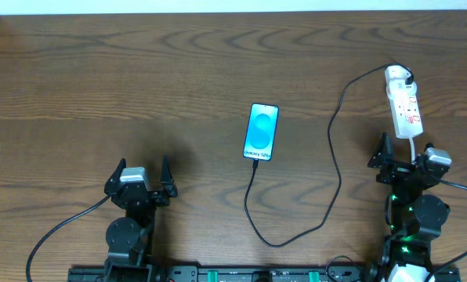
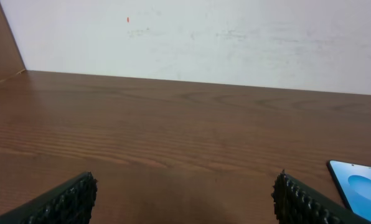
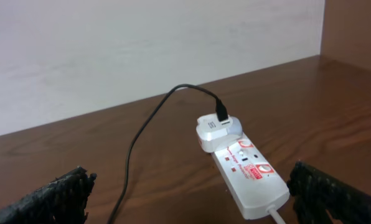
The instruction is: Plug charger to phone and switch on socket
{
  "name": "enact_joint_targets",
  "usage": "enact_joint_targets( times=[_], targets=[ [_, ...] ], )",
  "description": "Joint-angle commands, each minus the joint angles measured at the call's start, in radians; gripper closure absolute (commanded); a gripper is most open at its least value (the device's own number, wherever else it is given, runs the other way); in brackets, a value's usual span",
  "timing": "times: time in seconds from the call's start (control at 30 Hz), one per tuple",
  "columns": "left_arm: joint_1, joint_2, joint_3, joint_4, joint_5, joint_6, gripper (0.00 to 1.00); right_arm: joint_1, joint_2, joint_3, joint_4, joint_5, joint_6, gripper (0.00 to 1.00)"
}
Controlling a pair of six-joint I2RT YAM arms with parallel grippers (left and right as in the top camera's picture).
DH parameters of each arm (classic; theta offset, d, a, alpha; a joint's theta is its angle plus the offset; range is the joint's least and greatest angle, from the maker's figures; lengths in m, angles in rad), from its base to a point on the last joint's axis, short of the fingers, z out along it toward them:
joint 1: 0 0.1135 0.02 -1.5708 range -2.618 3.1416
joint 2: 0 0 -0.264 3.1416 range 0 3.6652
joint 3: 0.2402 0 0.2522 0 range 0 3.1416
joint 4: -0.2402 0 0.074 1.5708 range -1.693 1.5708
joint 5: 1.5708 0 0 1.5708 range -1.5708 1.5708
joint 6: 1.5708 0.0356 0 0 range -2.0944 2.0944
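- The left gripper [image 1: 144, 167] sits at the near left of the table [image 1: 77, 70]. Its jaws are spread wide with nothing between them. In the left wrist view its ribbed black fingers [image 2: 64, 200] frame plain wood.
- The right gripper [image 1: 406, 150] sits at the near right, its jaws likewise spread wide and holding nothing.
- The socket [image 1: 407, 108] is a narrow white strip with red markings. It lies lengthwise at the far right, just beyond the right gripper. How its switches are set cannot be told.
- Its white cord [image 1: 414, 145] leaves the near end and runs in between that gripper's fingers.
- A white adapter [image 3: 215, 129] is seated in the socket's far end, with the black plug of the charger [image 1: 340, 180] pushed into it.
- From there the thin black cable arcs left, runs nearward, loops close to the near edge and climbs to the phone's near end. Whether its tip is fully seated cannot be told.
- The phone [image 1: 261, 131] lies flat in the middle of the table, its screen up and glowing blue-cyan. It is well apart from both grippers.
- The cable's long loop lies on the wood between the phone and the socket.
- A white wall [image 2: 235, 37] stands behind the far edge.
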Motion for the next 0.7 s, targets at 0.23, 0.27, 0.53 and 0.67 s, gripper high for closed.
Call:
enact_joint_targets(
  times=[0.23,0.27,0.53,0.67],
  targets=[
    [0.005,-0.006,-0.024,-0.033,-0.003,0.006,0.1,0.019,-0.273,-0.001,-0.238,0.024,0.0,0.01],
    [0.005,-0.006,-0.024,-0.033,-0.003,0.006,0.1,0.021,-0.3,-0.001,-0.273,0.027,0.0,0.01],
    [0.005,-0.006,-0.024,-0.033,-0.003,0.006,0.1,0.035,-0.62,-0.001,-0.676,0.042,0.0,0.01],
    [0.005,-0.006,-0.024,-0.033,-0.003,0.006,0.1,0.041,-0.688,-0.001,-0.709,0.041,-0.023,0.01]
  ],
)
